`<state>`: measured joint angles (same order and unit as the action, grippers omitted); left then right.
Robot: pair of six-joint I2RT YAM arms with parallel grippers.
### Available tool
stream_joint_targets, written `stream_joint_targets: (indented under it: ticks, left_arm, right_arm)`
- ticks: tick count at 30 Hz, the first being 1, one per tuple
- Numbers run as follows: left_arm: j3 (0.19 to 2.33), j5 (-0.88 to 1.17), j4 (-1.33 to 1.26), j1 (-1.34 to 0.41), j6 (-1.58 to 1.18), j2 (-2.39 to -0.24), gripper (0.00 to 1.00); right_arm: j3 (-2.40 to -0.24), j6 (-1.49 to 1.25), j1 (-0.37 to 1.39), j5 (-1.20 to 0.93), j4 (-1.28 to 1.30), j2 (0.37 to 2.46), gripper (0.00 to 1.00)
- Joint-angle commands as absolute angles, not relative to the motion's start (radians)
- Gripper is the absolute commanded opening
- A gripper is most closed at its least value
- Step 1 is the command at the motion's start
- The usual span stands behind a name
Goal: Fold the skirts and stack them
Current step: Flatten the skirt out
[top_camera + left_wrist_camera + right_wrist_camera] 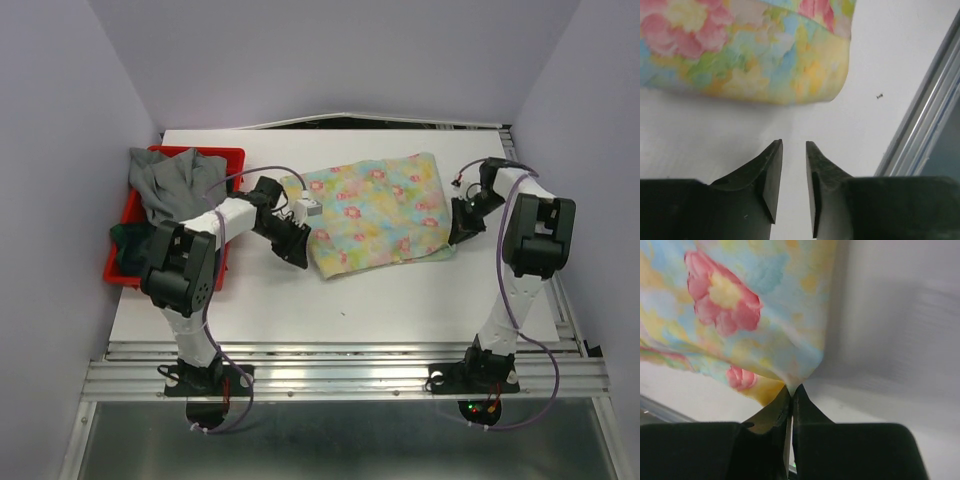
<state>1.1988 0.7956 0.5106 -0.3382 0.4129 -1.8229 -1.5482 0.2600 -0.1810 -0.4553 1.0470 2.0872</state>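
Pastel floral cloth skirt [375, 212] lies between the arms: right jaws clench its corner; left jaws, parted and empty, face its edge.

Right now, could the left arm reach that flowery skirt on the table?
Probably yes. The left gripper sits just short of the floral skirt and its folded edge, jaws apart, with only bare table between them.
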Motion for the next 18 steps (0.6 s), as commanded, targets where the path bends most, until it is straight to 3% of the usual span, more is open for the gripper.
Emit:
stream_joint_targets:
  ticks: [1, 3, 6, 7, 8, 10, 15, 18]
  left_arm:
    - [1.138, 0.758, 0.649, -0.396, 0.575, -1.698, 0.43]
    - [1.153, 0.804, 0.702, -0.397, 0.641, -1.662, 0.53]
    - [1.213, 0.805, 0.726, -0.396, 0.703, -1.637, 0.60]
    - [1.233, 0.795, 0.715, -0.396, 0.700, -1.637, 0.60]
    - [1.267, 0.766, 0.675, -0.394, 0.669, -1.635, 0.60]
    - [1.295, 0.715, 0.606, -0.393, 0.615, -1.635, 0.59]
    - [1.374, 0.540, 0.344, -0.388, 0.491, -1.686, 0.53]
    - [1.488, 0.486, 0.314, -0.390, 0.466, -1.800, 0.46]
  right_arm:
    - [-1.623, 0.313, -0.207, -0.200, 1.001, 2.080, 0.09]
    - [-1.652, 0.321, -0.207, -0.164, 0.944, 2.086, 0.16]
    - [-1.727, 0.292, -0.186, -0.130, 0.913, 2.135, 0.33]
    - [-1.762, 0.279, -0.186, -0.127, 0.907, 2.154, 0.52]
    - [-1.832, 0.262, -0.161, -0.121, 0.904, 2.186, 0.65]
    - [-1.899, 0.246, -0.134, -0.088, 0.887, 2.207, 0.85]
    - [-1.941, 0.210, -0.037, -0.028, 0.783, 2.158, 0.87]
    - [-1.854, 0.212, 0.053, -0.003, 0.709, 2.079, 0.69]
